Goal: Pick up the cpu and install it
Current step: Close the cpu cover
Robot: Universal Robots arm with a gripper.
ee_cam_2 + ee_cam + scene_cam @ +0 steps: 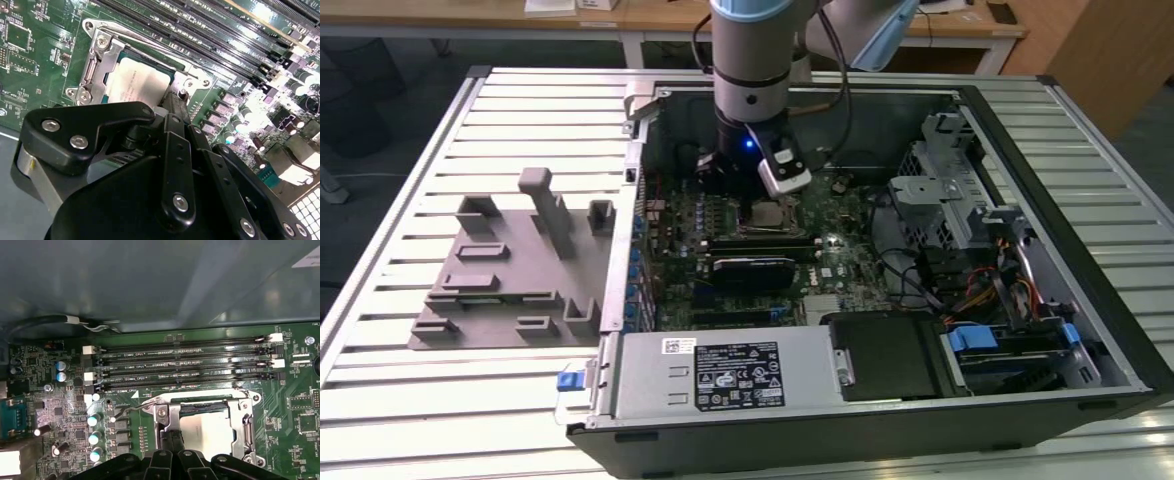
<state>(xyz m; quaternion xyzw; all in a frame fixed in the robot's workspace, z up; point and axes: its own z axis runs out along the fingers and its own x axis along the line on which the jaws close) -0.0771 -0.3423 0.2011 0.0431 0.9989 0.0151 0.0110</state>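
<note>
Open computer case (pixel 854 435) on a slatted surface (pixel 400 400).
A grey tray (pixel 494 300) sits at the case's 9 o'clock; inside, a power supply (pixel 720 372) lies at 6 o'clock of the green motherboard (pixel 854 225), with parallel memory slots (pixel 185 365).

I see a black label (pixel 738 375) and a white sticker (pixel 678 346) on the power supply (pixel 647 388), both too small to read. In the first wrist view, white lettering (pixel 136 367) runs along the RAM slots (pixel 200 356). Faint print marks the cpu (pixel 137 85) in the second wrist view; I can't make it out.
</note>
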